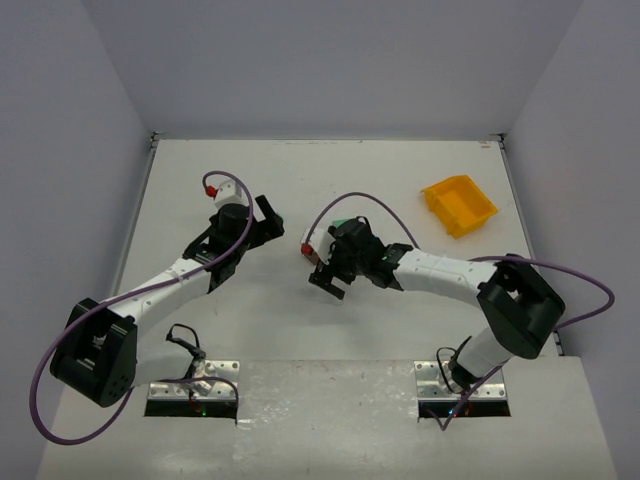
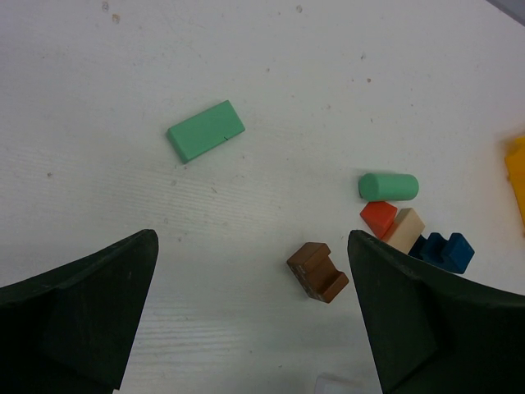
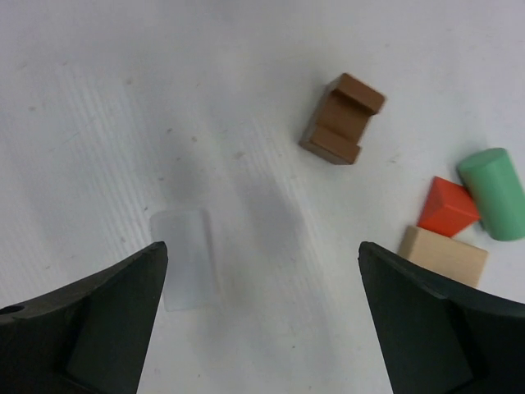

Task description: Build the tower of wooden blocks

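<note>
Left fingers point(image 2: 82, 304) spread wide above the tabletop point(image 2: 328, 66), gripping nothing. Right fingers point(image 3: 90, 320) likewise released and parted wide, nothing pinched between them.

Below the right gap, lying flat: a pale clear block point(image 3: 184, 258), close to the finger at the left of that wrist view and, as far as can be told, apart from both. Beyond it, a brown block point(image 3: 343, 118) with a notch cut along its top, resting alone. Same brown block low in the left wrist view too, between the fingers there and nearer the right-hand one.

Off to one side, a tight cluster: red block point(image 2: 378, 218) pressed against a beige block point(image 2: 404, 231), a blue block point(image 2: 444, 250) with a notch just behind, a green cylinder point(image 2: 388, 186) on its side next to the red one. No piece resting on another; all loose on the tabletop.

Well apart from the cluster, a green slab point(image 2: 206, 130) lying flat at a slant.

Farther out, toward the right far corner in the overhead view, a yellow bin point(image 1: 458, 205), open side up.
</note>
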### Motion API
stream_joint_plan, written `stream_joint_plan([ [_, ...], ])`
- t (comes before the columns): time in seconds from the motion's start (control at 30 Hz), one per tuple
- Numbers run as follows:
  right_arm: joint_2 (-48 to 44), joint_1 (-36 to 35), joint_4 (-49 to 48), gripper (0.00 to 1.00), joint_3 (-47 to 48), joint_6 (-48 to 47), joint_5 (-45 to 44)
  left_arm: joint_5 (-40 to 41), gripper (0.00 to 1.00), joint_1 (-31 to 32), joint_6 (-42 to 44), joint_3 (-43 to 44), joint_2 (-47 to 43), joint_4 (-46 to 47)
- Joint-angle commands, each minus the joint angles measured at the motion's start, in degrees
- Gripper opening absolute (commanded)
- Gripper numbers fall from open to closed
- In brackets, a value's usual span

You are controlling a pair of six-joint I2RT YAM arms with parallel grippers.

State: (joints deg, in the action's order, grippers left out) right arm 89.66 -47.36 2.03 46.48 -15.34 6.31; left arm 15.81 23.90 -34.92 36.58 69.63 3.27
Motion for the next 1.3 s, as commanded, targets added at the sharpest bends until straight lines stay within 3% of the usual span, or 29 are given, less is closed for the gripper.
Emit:
stream_joint_plan([
  [0.0,-2.83,3.31,-1.86,0.99,4.86,7.79,-7.84,0.36,1.00,-0.52,0.55,0.34,-0.94,1.79],
  [0.17,1.35,11.65,6.00,0.99,11.60,14.88,-7.49,0.79,1.00,-0.52,0.55,0.34,-0.94,1.65],
  [0.53,13.62,19.41,9.74,0.99,20.07,12.08,-1.27,1.41,1.00,-0.52,0.48,0.51,-0.54,1.65],
  [0.83,20.83,19.67,11.93,0.99,24.45,12.34,-2.36,1.59,1.00,-0.51,0.46,0.60,-0.28,1.29],
  [1.27,20.87,18.84,12.26,0.93,21.11,11.64,-0.37,1.44,1.00,-0.52,0.29,0.60,-0.35,1.23],
])
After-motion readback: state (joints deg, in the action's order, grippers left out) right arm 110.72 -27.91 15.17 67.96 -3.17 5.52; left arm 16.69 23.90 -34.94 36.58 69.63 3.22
